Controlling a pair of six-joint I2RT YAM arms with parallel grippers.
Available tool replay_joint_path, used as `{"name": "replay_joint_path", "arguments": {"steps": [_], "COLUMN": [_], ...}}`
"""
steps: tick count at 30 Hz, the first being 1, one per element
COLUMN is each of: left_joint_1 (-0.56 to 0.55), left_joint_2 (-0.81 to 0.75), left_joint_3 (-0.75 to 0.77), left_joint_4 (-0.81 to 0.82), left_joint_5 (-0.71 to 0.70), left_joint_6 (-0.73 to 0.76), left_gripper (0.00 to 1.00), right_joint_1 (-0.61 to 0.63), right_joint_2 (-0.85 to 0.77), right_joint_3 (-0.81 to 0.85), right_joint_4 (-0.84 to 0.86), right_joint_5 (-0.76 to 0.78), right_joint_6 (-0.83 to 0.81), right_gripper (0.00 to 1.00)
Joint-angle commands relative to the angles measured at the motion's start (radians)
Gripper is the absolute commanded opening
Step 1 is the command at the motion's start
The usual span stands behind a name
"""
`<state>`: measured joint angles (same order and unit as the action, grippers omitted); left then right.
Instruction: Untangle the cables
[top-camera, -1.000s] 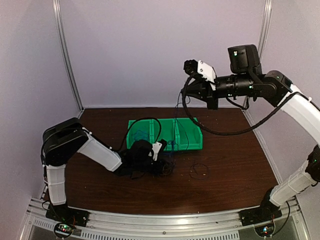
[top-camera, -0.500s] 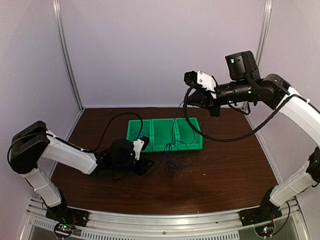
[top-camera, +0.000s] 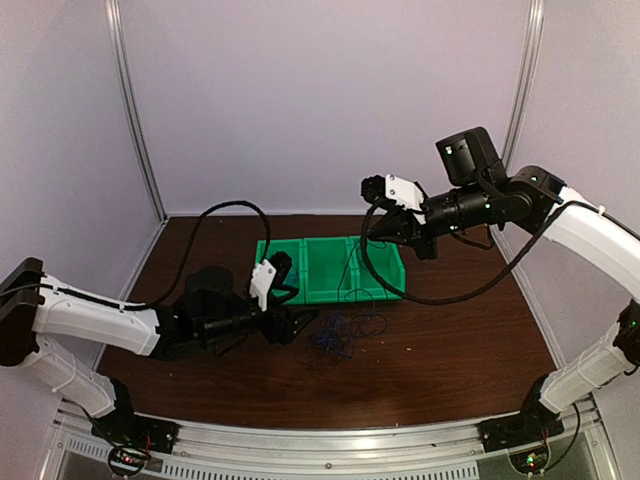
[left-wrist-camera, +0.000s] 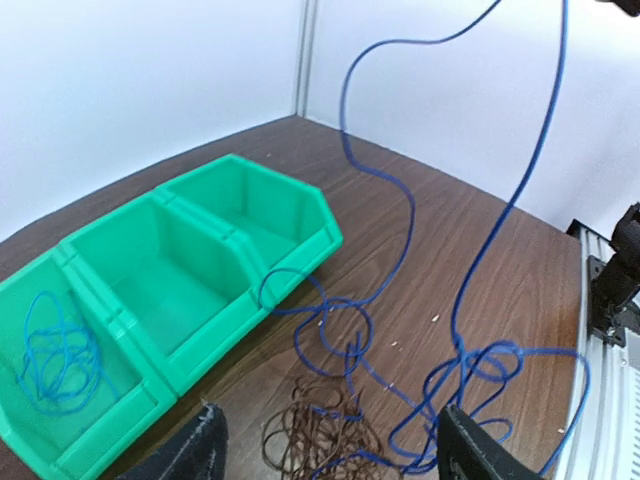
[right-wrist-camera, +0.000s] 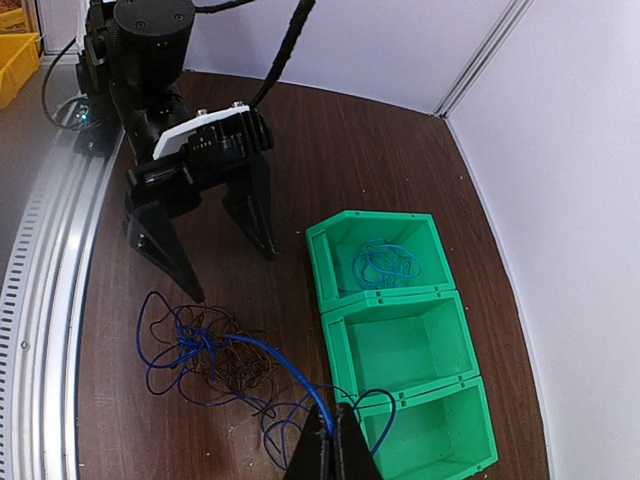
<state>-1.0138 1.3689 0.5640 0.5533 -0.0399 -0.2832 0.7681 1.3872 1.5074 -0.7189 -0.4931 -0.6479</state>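
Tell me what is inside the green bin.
A loose blue cable coil lies in the green bin's end compartment nearest the left arm. The middle one looks bare; the right hand covers part of the third.

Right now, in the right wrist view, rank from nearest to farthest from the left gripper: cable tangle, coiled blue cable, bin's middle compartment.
1. cable tangle, just ahead of the left gripper.
2. coiled blue cable, left end of green bin.
3. middle compartment, farther right.
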Motion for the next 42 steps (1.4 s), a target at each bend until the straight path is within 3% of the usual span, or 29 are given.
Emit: {"name": "replay_joint_path", "arguments": {"steps": [1,2,3,7,11,15,19,21,26,34,42], "left_joint_1": [-0.004,-0.006,-0.007,-0.007,-0.007,-0.006,-0.006,-0.006,-0.005,-0.006,-0.006], "left_joint_2": [0.105,0.137,0.167,0.265,0.340,0.372,0.407,0.425,0.447,0.375,0.287], "left_joint_3": [0.160,0.196,0.244,0.330,0.362,0.311,0.261,0.242,0.197,0.075,0.048], "left_joint_4": [0.083,0.067,0.049,0.017,0.016,0.071,0.103,0.094,0.046,0.054,0.074], "left_joint_5": [0.159,0.165,0.145,0.120,0.194,0.218,0.280,0.292,0.290,0.220,0.181], "left_joint_6": [0.066,0.058,0.040,-0.007,-0.005,-0.014,-0.017,-0.024,-0.021,-0.046,-0.081], "left_gripper": [0.75,0.83,0.85,0.83,0.67,0.46,0.27,0.23,0.20,0.19,0.39], "right_joint_1": [0.007,0.009,0.009,0.009,0.009,-0.012,-0.067,-0.097,-0.165,-0.190,-0.197], "right_joint_2": [-0.016,-0.015,-0.014,-0.013,-0.016,-0.022,-0.025,-0.019,0.003,-0.002,0.030], "right_joint_3": [-0.010,-0.009,-0.010,-0.008,0.002,0.059,0.232,0.338,0.529,0.524,0.526], "right_joint_4": [0.040,0.042,0.042,0.043,0.054,0.058,0.026,0.010,0.004,0.045,0.137], "right_joint_5": [-0.027,-0.027,-0.027,-0.022,-0.005,0.024,0.037,0.039,0.035,0.145,0.268], "right_joint_6": [0.023,0.024,0.025,0.027,0.045,0.062,0.056,0.057,0.074,0.057,0.043], "right_gripper": [0.00,0.00,0.00,0.00,0.00,0.00,0.00,0.00,0.00,0.00,0.00]}}
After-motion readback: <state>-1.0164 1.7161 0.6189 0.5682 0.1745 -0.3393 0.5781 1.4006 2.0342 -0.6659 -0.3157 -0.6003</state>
